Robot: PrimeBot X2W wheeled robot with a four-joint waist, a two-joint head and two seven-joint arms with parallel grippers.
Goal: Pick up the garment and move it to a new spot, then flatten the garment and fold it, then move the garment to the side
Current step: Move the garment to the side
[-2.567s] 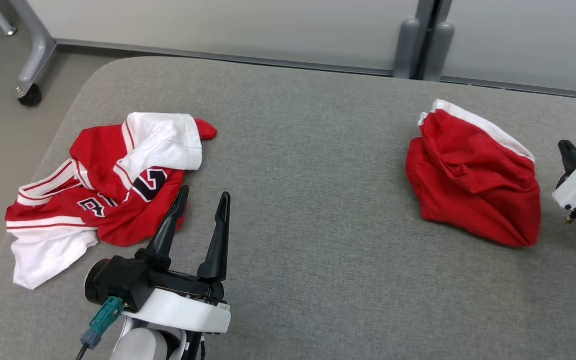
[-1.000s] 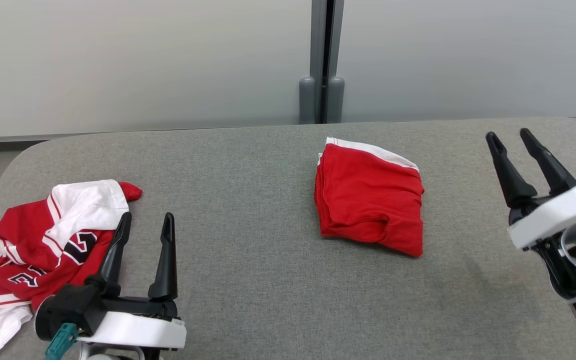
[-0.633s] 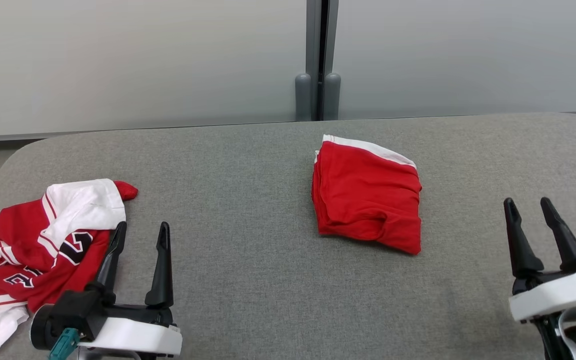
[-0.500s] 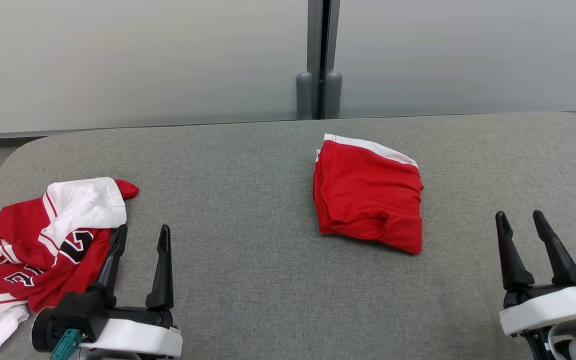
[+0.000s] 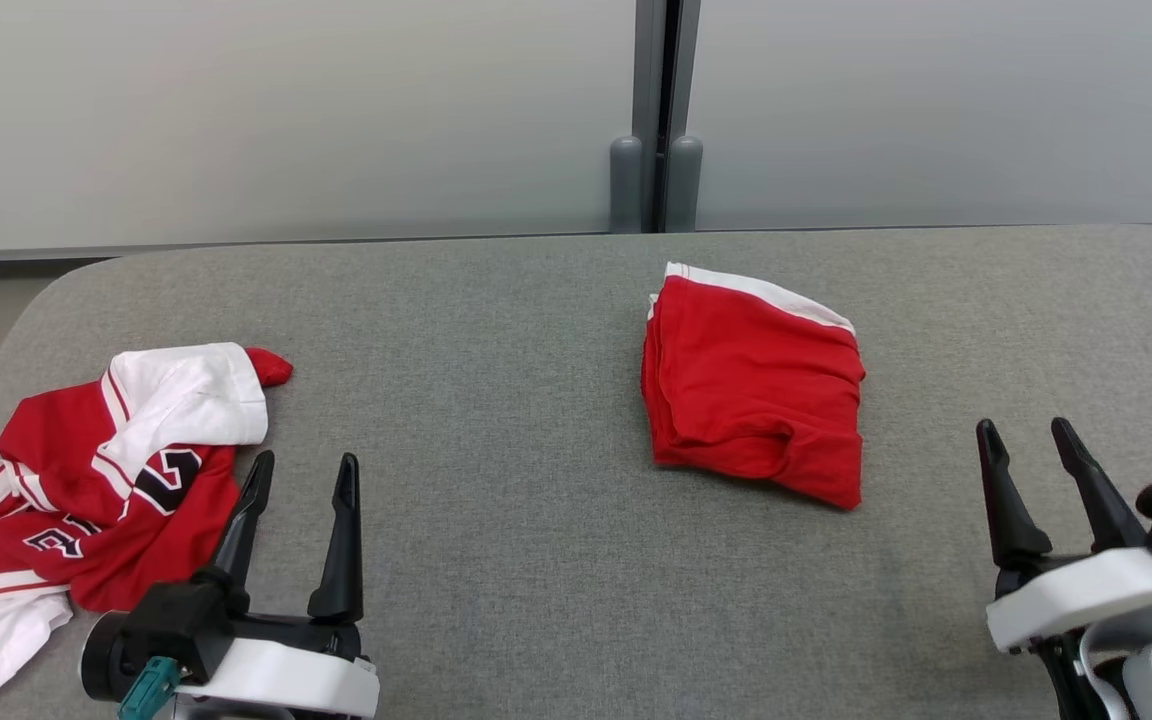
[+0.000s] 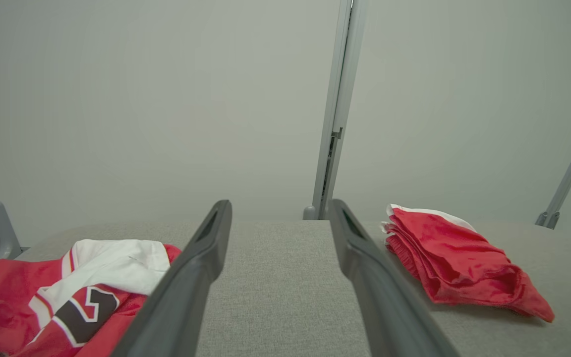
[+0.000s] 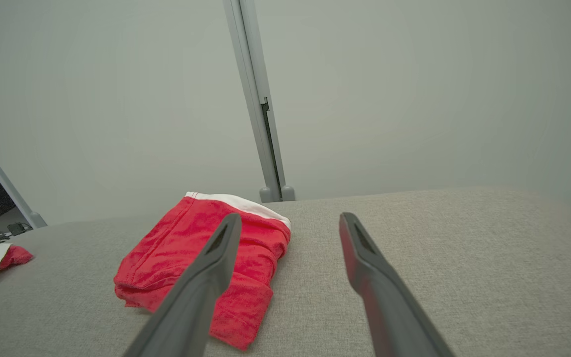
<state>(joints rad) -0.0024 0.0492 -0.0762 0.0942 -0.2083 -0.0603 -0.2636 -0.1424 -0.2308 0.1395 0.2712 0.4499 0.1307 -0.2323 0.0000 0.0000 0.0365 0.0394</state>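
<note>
Lying on the grey padded table (image 5: pixel 536 560), the folded red garment (image 5: pixel 756 385) sat right of centre, toward the far edge. It was a compact stack with a white band along its far side and a loose lip of cloth curling at its near edge. From the left wrist camera the folded red garment (image 6: pixel 454 267) showed as several layers, thick at the back and thinning to a corner at the front. From the right wrist camera it (image 7: pixel 166 248) lay ahead and to the left, and one dark finger crossed in front of it.

The table carried one other piece, a crumpled jersey (image 5: pixel 96 470) in red and white with dark lettering. It was bunched at the left end, well apart from the folded stack, and its white corner reached the near left edge.

The left gripper (image 5: pixel 305 460) stood at the near left, its jaws spread wide with nothing between them. Its outer fingertip showed just beside the jersey's hem from above, but was held well above the table and did not touch the jersey. The right gripper (image 5: pixel 1024 428) stood at the near right, equally wide and empty, and well clear of the folded garment. Bare grey fabric showed between each pair of fingers in the wrist views.

Pale wall panels (image 5: pixel 286 120) rose behind the table, split by a grey post (image 5: pixel 658 100).
</note>
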